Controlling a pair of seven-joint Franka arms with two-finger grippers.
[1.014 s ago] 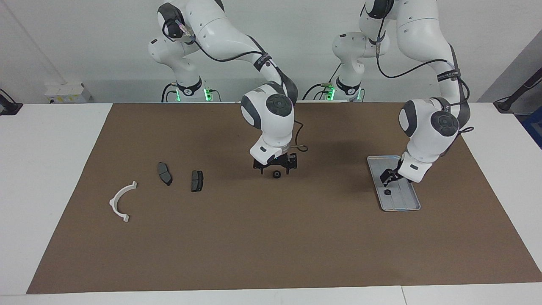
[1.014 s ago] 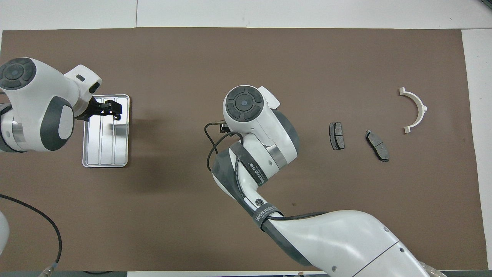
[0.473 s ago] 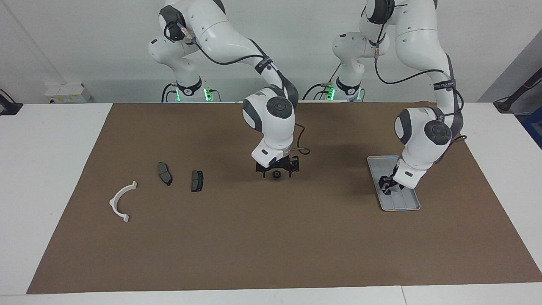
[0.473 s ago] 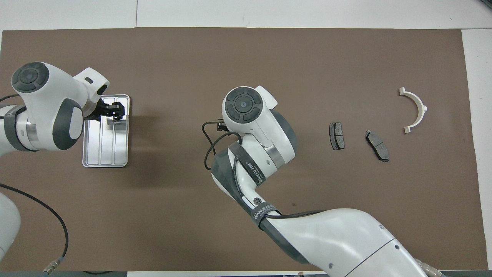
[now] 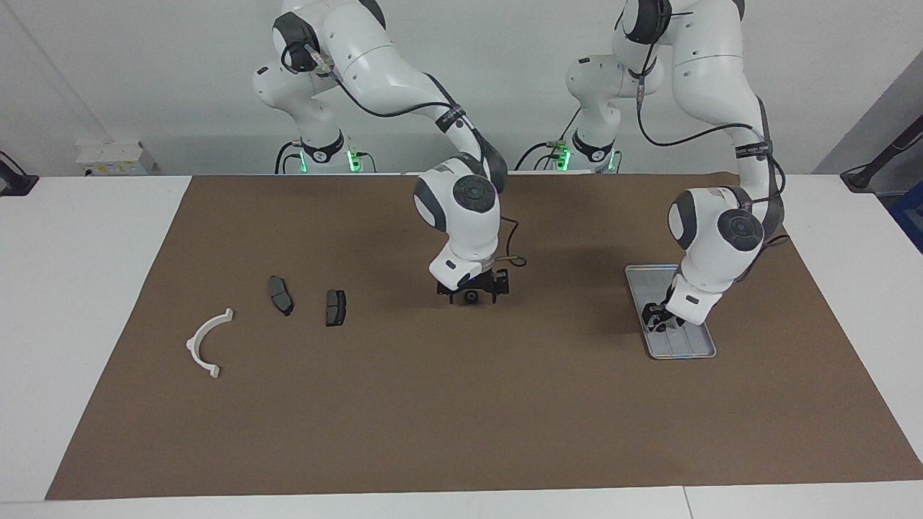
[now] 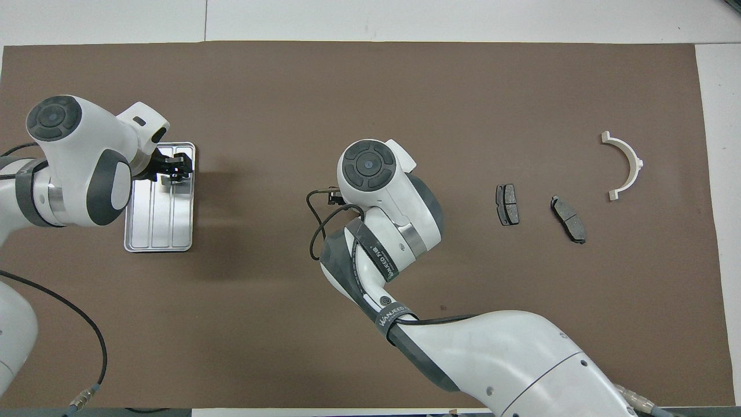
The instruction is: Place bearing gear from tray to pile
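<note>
Now we see the left end effector (image 5: 657,321) lower in the tray (image 5: 703,348) than a second ago, its fingers partly closed around the small dark gear that lay free there before, and the gear is still visible between them. The right end effector (image 5: 472,294) has also sunk, open, fingers astride a second small black round gear (image 5: 471,296) mid-bench. The pile, a white bracket (image 5: 205,343) and two dark pads (image 5: 280,295), is unchanged toward the right arm's end.

"wanjeed" on the right arm's dark cable strap (image 6: 391,316)
</note>
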